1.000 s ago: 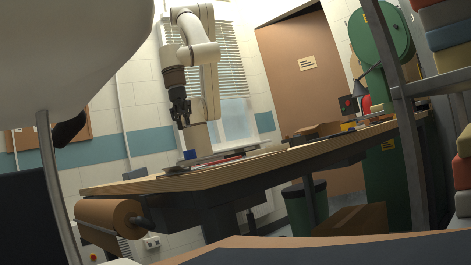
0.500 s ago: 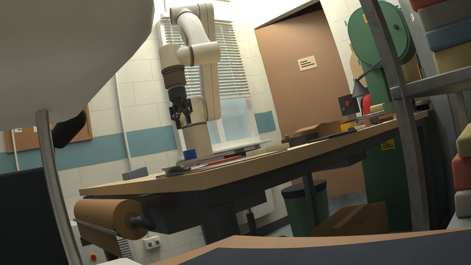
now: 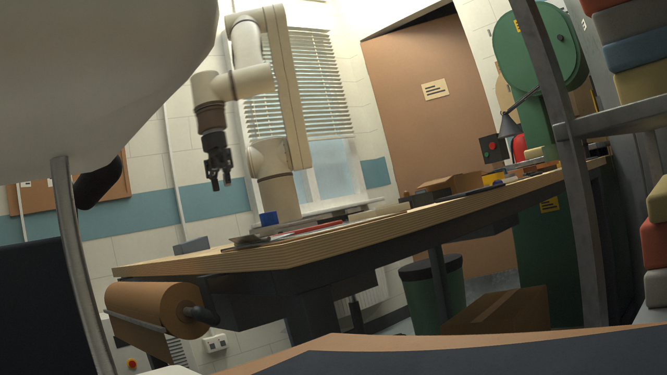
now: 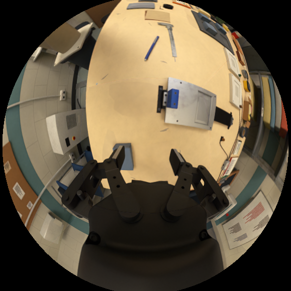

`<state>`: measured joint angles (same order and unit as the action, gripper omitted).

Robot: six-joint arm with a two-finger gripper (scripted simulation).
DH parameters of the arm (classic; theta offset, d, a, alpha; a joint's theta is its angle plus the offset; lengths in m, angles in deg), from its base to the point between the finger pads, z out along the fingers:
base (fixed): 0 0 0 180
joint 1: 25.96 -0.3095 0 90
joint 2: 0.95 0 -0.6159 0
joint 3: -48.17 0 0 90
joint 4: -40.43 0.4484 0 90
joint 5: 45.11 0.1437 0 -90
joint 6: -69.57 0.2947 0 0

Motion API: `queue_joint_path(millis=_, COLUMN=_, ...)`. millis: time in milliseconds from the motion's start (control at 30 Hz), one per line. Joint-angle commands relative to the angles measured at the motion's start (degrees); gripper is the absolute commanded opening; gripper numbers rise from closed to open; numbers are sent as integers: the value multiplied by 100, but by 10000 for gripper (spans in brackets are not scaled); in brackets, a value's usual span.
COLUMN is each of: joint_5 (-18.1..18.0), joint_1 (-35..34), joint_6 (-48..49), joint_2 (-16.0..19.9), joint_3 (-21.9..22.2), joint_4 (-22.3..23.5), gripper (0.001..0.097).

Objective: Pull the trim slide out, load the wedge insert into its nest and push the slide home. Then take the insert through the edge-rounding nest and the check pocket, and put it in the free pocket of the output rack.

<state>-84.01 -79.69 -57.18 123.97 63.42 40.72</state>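
Observation:
The wedge insert (image 4: 125,156), a flat grey-blue block, lies near the bench's near edge, partly hidden behind my left finger in the wrist camera. My gripper (image 4: 148,158) (image 3: 218,179) hangs high above the bench, open and empty. Further along the bench sits the trim slide fixture (image 4: 190,107), a grey metal plate with a shallow rectangular nest (image 4: 203,107), a blue handle block (image 4: 173,98) (image 3: 268,218) at one end and a black bar sticking out at the other. A dark output rack (image 4: 213,29) lies toward the far right corner.
Two white square trays (image 4: 234,77) line the bench's right edge, among small coloured parts. A blue pen (image 4: 151,48), a steel caliper (image 4: 171,38) and a cardboard sheet (image 4: 157,15) lie farther along. A grey control cabinet (image 4: 63,130) stands off the left edge.

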Motion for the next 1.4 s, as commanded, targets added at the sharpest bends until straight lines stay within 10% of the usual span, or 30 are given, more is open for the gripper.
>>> queue_joint_path(millis=0, joint_5=-44, joint_1=183, joint_6=-165, joint_2=33, joint_3=-83, joint_4=2, gripper=800)
queue_joint_path(millis=833, joint_5=-479, joint_1=1131, joint_6=-1686, joint_2=331, joint_3=-726, joint_4=-29, gripper=800)
queue_joint_path(millis=1367, joint_5=388, joint_1=1137, joint_6=-1695, joint_2=984, joint_3=-517, joint_4=-30, gripper=800)
